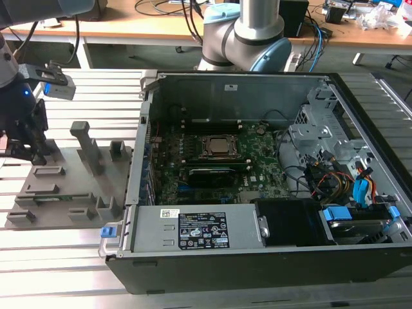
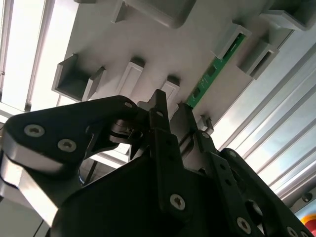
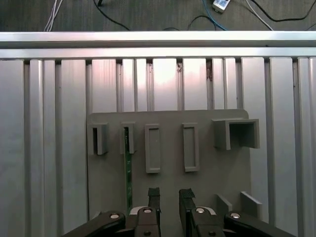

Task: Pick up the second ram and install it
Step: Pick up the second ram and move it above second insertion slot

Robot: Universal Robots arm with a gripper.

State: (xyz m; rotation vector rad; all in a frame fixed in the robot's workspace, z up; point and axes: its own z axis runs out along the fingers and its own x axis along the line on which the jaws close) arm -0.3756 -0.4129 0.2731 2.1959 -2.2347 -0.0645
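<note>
— So, which step is this?

— You are on the pickup, as I judge it; nothing is lifted yet. Start at the exterior view's left: your gripper hangs low over the gray fixture plate, at the end of that plate nearest the exterior view's left. Its fingers stand a little apart with bare plate showing in the gap, so it grips nothing.

— And the second ram?

— It stands on edge in its holders on the plate. In both wrist views it is just beside the fingers, not between them.

— What does the next move call for?

— In my judgement, the fingers have to straddle that thin edge squarely. You would need a small sideways correction across the plate before any closing. A board this thin, caught askew, could tilt or slip.

— And past the plate?

— The open computer case lies to the exterior view's right of the plate, well apart from your gripper. Inside it are the motherboard and the black memory slots. The install has not begun.
</note>
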